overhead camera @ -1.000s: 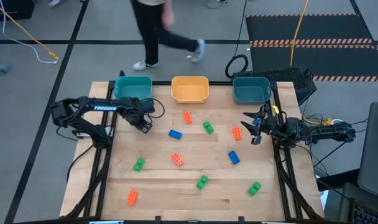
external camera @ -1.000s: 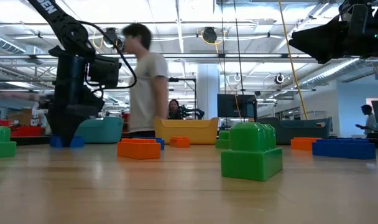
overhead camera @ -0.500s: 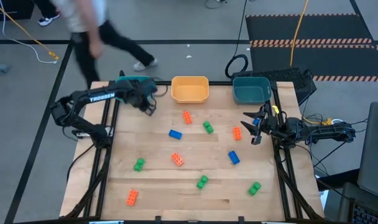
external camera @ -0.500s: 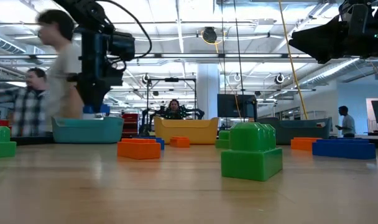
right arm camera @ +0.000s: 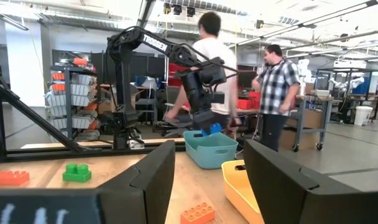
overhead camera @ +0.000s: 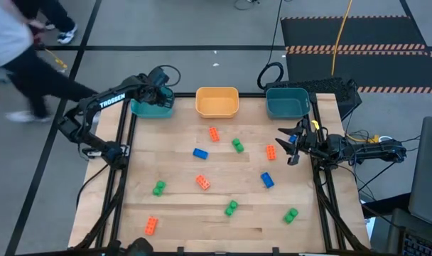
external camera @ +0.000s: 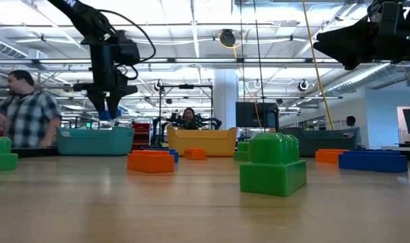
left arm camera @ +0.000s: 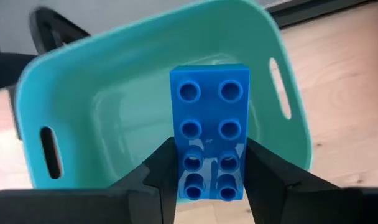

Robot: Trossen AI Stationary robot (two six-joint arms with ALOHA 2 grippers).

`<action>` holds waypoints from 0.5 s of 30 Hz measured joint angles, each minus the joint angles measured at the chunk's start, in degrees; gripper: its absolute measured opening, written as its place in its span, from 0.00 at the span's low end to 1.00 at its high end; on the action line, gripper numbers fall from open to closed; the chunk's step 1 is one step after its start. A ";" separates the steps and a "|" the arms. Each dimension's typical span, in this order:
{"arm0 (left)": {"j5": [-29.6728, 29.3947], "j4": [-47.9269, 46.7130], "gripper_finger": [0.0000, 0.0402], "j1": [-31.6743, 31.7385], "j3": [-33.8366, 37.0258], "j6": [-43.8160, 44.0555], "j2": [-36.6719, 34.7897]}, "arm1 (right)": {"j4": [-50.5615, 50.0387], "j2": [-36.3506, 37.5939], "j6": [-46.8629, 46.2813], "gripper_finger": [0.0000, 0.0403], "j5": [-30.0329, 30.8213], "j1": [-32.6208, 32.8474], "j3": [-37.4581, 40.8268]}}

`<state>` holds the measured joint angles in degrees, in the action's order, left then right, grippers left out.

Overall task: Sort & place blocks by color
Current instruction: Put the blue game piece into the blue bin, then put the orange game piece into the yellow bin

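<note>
the left gripper (left arm camera: 209,180) hung over the left teal tray (overhead camera: 150,108) at the table's far left corner, its fingers (left arm camera: 161,171) pinching a blue block (left arm camera: 209,130) by its long sides, studs toward the wrist camera and the tray's hollow right beneath it. in the low view that block (external camera: 108,115) showed as a blue speck between the fingertips, clear above the tray's rim (external camera: 94,133). the right gripper (overhead camera: 290,147) waited at the table's right edge, near an orange-red block (overhead camera: 271,152), with its fingers (right arm camera: 153,177) spread apart and nothing between them. the other blocks lay loose on the wooden table (overhead camera: 180,213): an orange-red one (overhead camera: 214,134) and a green one (overhead camera: 237,145) in front of the orange tray (overhead camera: 217,102), a blue one (overhead camera: 200,153) beside them, another blue (overhead camera: 266,180) toward the right, an orange-red one (overhead camera: 202,182) at the middle, greens at the left (overhead camera: 158,188), the near middle (overhead camera: 231,208) and the near right (overhead camera: 290,214), and an orange-red one (overhead camera: 150,225) at the near left. a second teal tray (overhead camera: 287,103) stood at the far right. a person (overhead camera: 20,53) was beyond the table's far left corner.
</note>
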<state>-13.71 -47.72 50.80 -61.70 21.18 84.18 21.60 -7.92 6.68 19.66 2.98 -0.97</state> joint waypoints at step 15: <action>0.41 3.01 0.90 -1.01 0.31 1.81 0.26 | -2.06 -0.02 1.40 0.46 -0.02 0.01 0.00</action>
<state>-13.30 -44.71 49.79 -61.39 22.98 84.44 19.54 -7.94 8.08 19.64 2.98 -0.97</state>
